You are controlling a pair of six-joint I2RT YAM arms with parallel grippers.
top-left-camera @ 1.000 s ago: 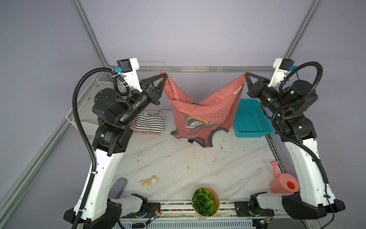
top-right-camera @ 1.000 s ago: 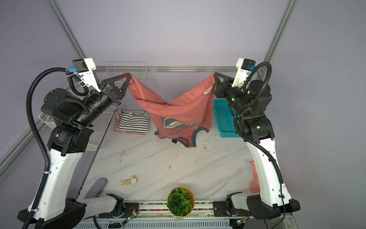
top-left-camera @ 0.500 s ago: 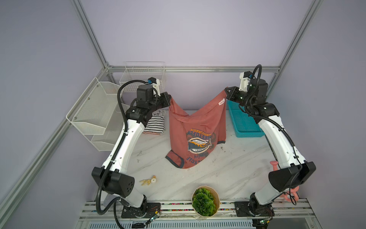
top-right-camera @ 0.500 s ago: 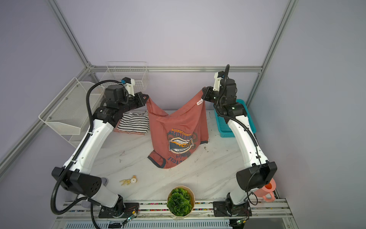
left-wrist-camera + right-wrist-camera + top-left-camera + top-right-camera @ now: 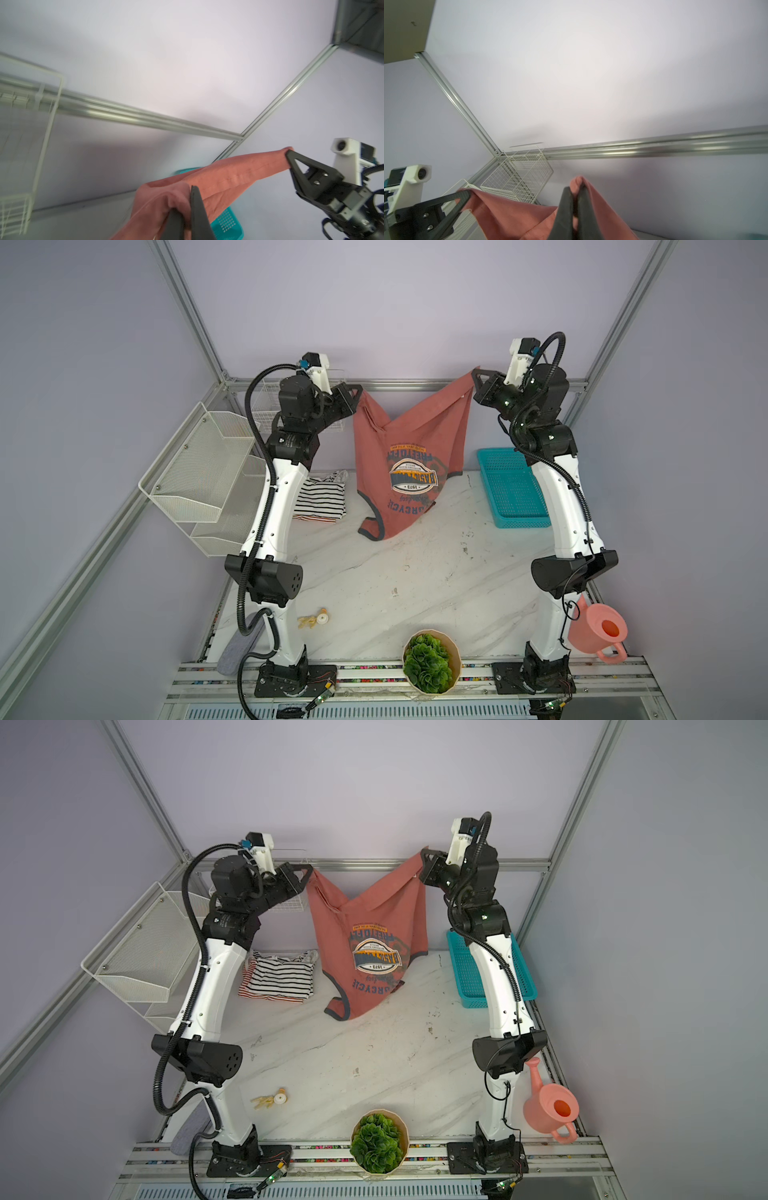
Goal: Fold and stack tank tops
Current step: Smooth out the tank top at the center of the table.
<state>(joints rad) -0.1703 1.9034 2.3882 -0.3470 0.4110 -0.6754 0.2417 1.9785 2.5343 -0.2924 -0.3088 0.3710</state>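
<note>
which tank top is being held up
The dusty-red tank top with the oval badge: the left gripper and right gripper each pinch a corner so it hangs, while the striped tops lie folded on the table.

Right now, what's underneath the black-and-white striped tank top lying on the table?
A red-and-white striped tank top lies under the black-and-white striped tank top. Only its edge peeks out in a top view. The rest is covered, so how it is folded cannot be seen.
</note>
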